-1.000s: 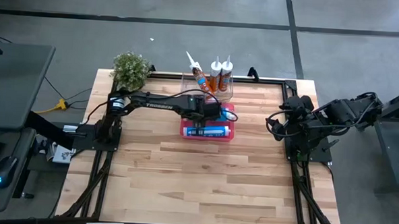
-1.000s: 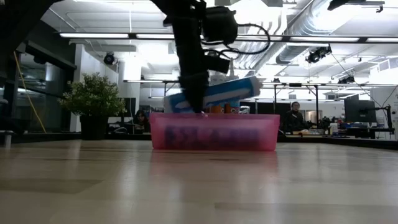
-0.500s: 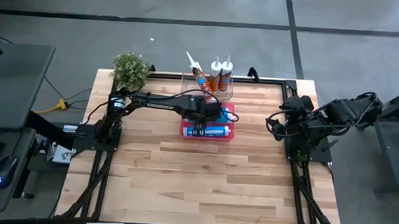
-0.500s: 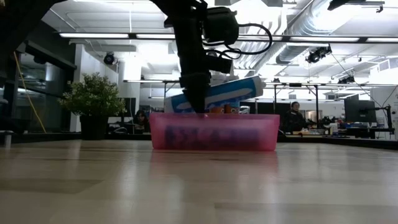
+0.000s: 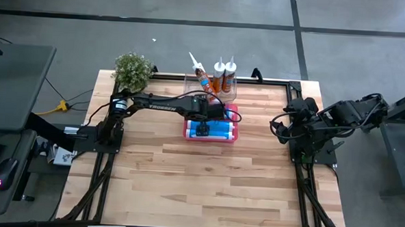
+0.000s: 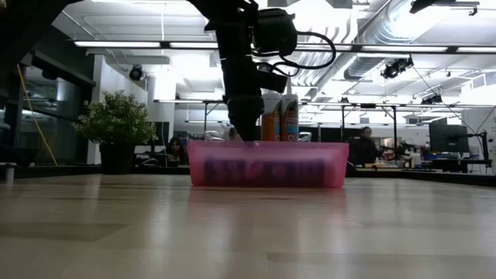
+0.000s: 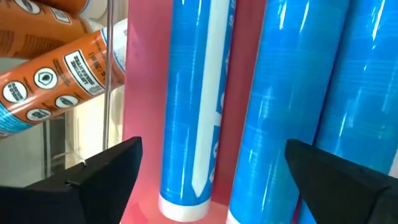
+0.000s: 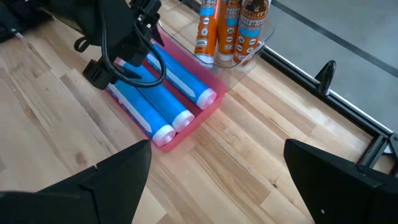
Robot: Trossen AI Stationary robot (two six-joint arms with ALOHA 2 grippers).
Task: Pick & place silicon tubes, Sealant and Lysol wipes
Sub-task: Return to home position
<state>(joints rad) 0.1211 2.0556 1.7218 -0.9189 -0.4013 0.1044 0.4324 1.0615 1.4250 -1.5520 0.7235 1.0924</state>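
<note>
The blue sealant tube [image 8: 142, 98] that leaned up over the rim of the red container [image 6: 267, 164] half a second ago has dropped inside. In the low view you can't see it above the rim any more.

Your left gripper [image 7: 212, 155] hangs right over the red container. Its fingers are wide apart and hold nothing.

Three blue sealant tubes [image 5: 219, 131] lie flat and side by side in the red container, with their white caps all at one end. They are round and shiny, so they may roll a little.

The putting-in looks done, so the step now is going home. Next, lift the left gripper straight up past the rim, then pull the arm back. Mind the orange Gorilla tubes [image 8: 239, 28] standing just behind the red container.

Your right gripper [image 8: 217, 155] waits well away to the right of the red container, fingers apart and empty.
</note>
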